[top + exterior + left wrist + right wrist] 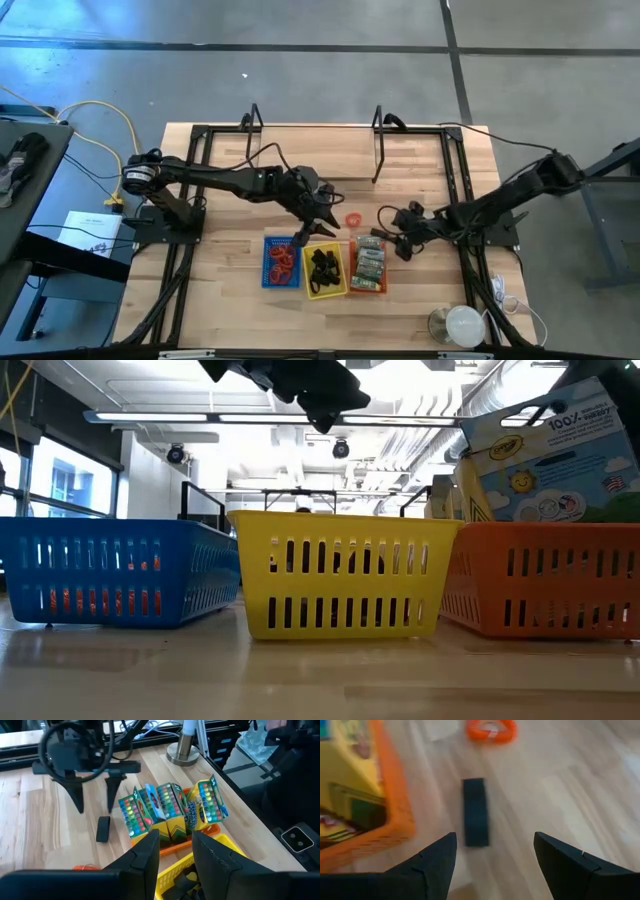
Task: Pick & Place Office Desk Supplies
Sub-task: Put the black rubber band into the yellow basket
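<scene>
The right gripper [495,865] is spread wide and holds nothing; in its wrist view the two dark fingers [427,865] stand far apart at the bottom of the frame, with a black clip [475,812] lying flat on the wood between and just ahead of them. Beyond the clip, at the top of that frame, lies a red band [491,730], and along the left edge runs the orange tray [395,795]. In the high view this gripper [400,245] sits right of centre, just beside the orange tray's right side.

The left gripper [172,852] stands narrowly parted and empty, its fingers [145,855] over the near corner of the yellow tray [225,845], which holds black clips [185,880]. Past it, crayon boxes [170,812] stand tilted in the orange tray, and the loose clip [103,828] lies on the table below the other gripper. In the high view the left gripper [322,222] hangs at centre frame, above the top edge of the yellow tray [325,290].

Three trays sit side by side in the lower centre of the high view: blue [268,262] with red bands [282,262], yellow with black clips [322,265], orange [366,288] with the boxes. One red band [352,219] lies loose on the table [230,170] above the orange tray. A round white object [462,322] sits at lower right.
</scene>
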